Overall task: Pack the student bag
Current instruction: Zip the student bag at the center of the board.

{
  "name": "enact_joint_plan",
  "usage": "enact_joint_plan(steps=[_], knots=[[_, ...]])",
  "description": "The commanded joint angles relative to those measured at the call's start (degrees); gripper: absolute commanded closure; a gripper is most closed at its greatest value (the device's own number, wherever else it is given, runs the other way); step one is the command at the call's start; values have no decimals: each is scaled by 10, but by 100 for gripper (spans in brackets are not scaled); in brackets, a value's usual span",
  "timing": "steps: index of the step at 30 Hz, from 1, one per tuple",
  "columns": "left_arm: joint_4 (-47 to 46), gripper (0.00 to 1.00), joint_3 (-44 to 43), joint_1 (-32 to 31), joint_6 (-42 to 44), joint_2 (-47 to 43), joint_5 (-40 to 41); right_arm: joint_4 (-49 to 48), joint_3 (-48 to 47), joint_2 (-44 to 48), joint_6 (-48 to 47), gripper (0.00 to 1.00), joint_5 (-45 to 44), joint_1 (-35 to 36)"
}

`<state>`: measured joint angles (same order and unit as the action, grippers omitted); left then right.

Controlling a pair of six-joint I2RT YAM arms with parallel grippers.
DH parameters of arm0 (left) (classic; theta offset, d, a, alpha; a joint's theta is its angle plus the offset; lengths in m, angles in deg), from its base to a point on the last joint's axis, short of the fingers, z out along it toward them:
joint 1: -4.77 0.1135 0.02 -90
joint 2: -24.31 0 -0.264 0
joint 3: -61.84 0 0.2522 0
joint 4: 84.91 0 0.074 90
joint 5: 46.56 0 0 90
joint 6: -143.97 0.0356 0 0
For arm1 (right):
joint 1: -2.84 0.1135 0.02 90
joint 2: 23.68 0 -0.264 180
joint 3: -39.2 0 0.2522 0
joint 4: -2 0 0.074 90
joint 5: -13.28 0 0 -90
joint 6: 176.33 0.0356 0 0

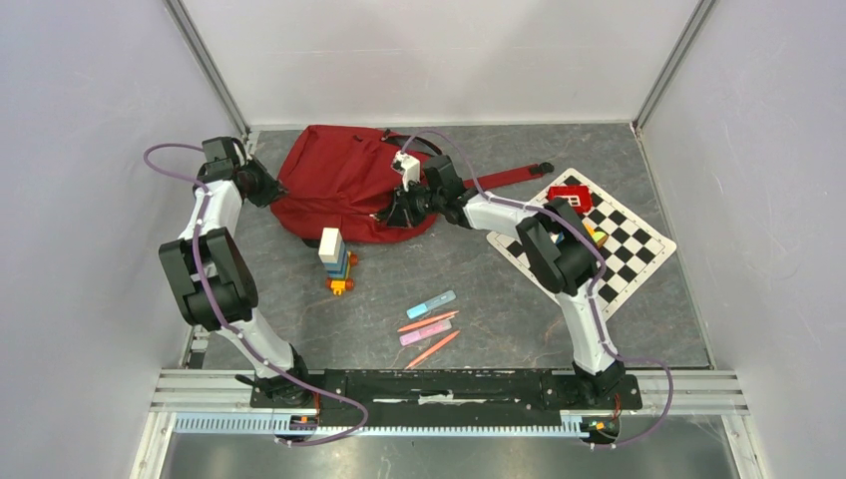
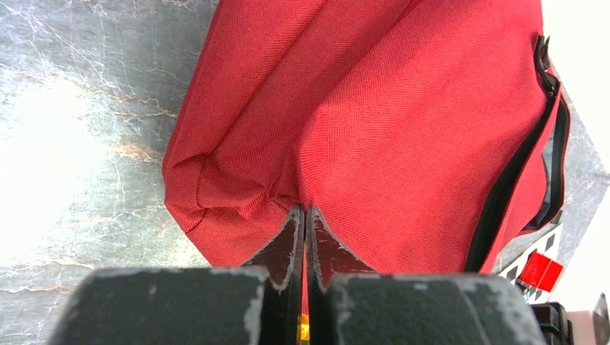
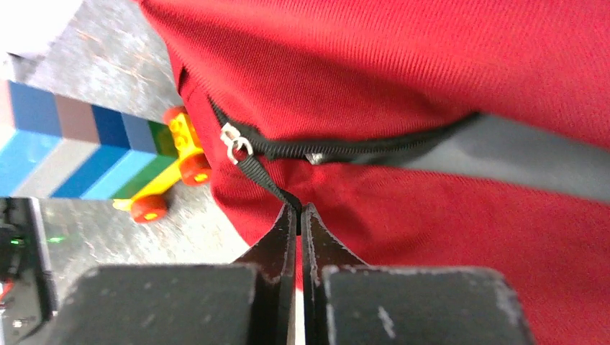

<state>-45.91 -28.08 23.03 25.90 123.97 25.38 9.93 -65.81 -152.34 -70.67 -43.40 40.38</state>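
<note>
A: Where's the bag [image 1: 344, 180]?

B: Lying on the worktop [image 1: 499, 299], between the 2 sets of fingers. The left fingers [image 2: 301, 218] are clenched on a fold of cloth at its corner; the fabric bunches up right at their tips.

A: Why grab it there?

B: As an anchor, I'd say. Hold 1 end fast and the bag won't slide when the other arm tugs.

A: And the right fingers [image 3: 297, 215]?

B: Pinched tight on the black zip pull [image 3: 260, 178]; the slider [image 3: 234, 141] sits just beyond their tips. Further to their right the zip gapes and grey lining shows.

A: So it's opening the thing?

B: Looks that way, though I can't tell which way the slider has to run. Nothing seems packed yet: the block toy [image 3: 93, 154] stands just left of the right fingers, near the bag's edge, and I'd guess it goes in once the mouth is wide enough.
</note>
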Motion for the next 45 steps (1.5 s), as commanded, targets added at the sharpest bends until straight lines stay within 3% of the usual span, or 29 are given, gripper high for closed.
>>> enact_joint_plan(steps=[1, 8, 16, 22, 26, 32, 35, 38, 45], knots=[[-21, 98, -34, 9, -8, 13, 10, 34, 42, 89, -98, 100, -124, 7], [-19, 98, -48, 9, -3, 22, 10, 74, 49, 98, -134, 100, -162, 17], [-42, 98, -69, 9, 2, 33, 24, 191, -17, 83, -148, 100, -348, 26], [-55, 98, -118, 8, 12, 67, 30, 233, -26, 81, -139, 100, -416, 26], [-55, 98, -155, 5, 17, 95, 22, 239, -29, 82, -144, 100, -388, 26], [-30, 97, -202, -1, 28, 111, 16, 214, -34, 86, -169, 100, -272, 33], [-19, 59, -180, -2, 24, 84, 12, 206, -47, 80, -184, 100, -265, 44], [-10, 33, -126, -5, 12, 35, 17, 206, -68, 68, -194, 100, -247, 50], [-4, 18, 2, -18, -33, -42, 12, 208, -81, 68, -224, 100, -239, 68]])
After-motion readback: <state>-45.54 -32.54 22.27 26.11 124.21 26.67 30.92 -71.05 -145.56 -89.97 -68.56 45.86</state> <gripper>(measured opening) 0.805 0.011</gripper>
